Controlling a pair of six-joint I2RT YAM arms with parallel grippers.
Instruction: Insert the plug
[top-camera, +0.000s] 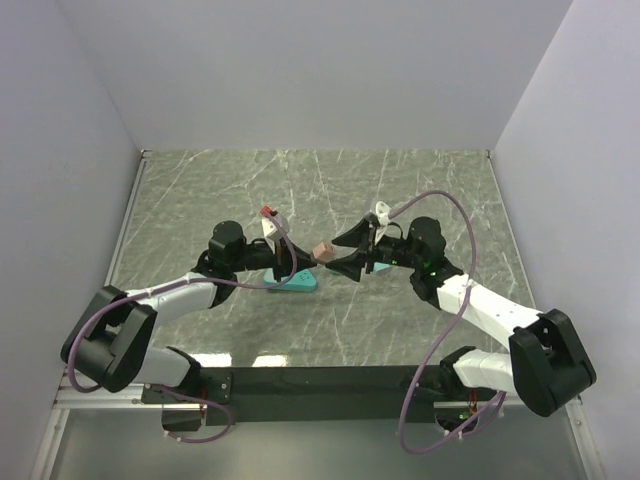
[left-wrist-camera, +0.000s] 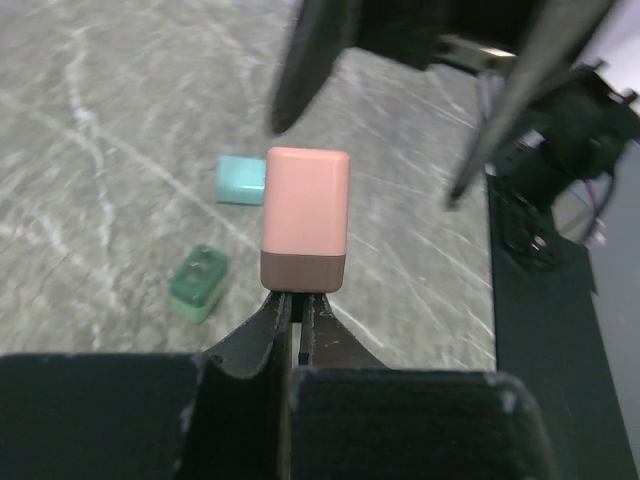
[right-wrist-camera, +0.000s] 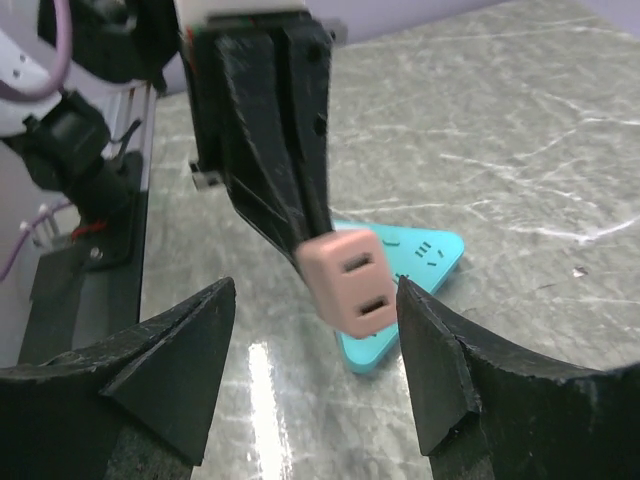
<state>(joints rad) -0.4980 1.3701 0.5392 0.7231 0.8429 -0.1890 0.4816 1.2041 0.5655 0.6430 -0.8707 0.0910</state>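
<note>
Currently left gripper (left-wrist-camera: 292, 305) pinches the pink plug (left-wrist-camera: 306, 215) aloft — right gripper (right-wrist-camera: 315, 300), just beside it, gapes, holding nothing.

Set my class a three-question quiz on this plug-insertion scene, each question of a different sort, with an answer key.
1. True or false: the right gripper is clamped on the pink adapter.
2. Which thing lies on the table behind the adapter in the right wrist view? A) teal power strip B) red mug C) yellow sponge
3. Fill in: the adapter is held off the table by the ____ gripper.

Key
1. False: its jaws stand open, one on either side of the adapter.
2. A
3. left: the left gripper is shut on it.
</note>
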